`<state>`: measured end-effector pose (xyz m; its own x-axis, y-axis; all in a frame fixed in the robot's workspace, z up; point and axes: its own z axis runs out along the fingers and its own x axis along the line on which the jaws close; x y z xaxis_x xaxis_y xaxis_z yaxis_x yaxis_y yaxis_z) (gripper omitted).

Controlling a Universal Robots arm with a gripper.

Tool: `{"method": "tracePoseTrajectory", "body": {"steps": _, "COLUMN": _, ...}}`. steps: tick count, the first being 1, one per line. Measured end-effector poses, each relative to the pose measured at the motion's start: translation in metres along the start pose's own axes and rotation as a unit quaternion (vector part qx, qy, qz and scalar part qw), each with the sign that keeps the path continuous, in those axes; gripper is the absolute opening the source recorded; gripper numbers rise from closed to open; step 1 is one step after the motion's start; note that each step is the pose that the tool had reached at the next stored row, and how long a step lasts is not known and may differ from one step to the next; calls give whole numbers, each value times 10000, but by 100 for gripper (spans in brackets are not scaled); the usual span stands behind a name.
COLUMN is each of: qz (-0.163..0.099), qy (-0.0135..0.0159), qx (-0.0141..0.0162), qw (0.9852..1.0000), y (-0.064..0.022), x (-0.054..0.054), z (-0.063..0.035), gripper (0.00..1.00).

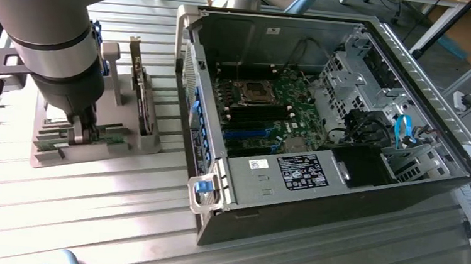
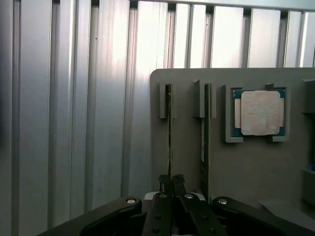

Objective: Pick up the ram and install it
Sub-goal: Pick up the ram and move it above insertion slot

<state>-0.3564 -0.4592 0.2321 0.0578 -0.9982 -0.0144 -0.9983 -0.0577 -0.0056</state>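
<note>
Two rams stand on edge in slots of a grey holder (image 2: 187, 132). My gripper (image 2: 171, 179) is down over the holder and shut on the top edge of one ram (image 2: 170, 123), a thin green stick seen edge-on. The other ram (image 2: 204, 137), with a white label, stands parallel beside it, untouched. In the exterior view my gripper (image 1: 83, 138) reaches down into the holder (image 1: 90, 157) at the view's left, and the arm hides only the middle of the held ram.
A square silver processor (image 2: 258, 113) lies in its pocket on the holder. A wider green expansion card (image 1: 143, 93) stands upright in the holder. The open computer case (image 1: 333, 177) with its motherboard (image 1: 280, 104) lies to the exterior view's right on the ribbed metal table (image 1: 86, 215).
</note>
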Motion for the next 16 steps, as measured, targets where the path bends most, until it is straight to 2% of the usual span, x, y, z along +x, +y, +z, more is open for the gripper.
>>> {"method": "tracePoseTrajectory", "body": {"steps": 16, "qz": 8, "qy": 0, "qx": 1, "qw": 10000, "y": -8, "x": -3, "z": -205, "gripper": 12}}
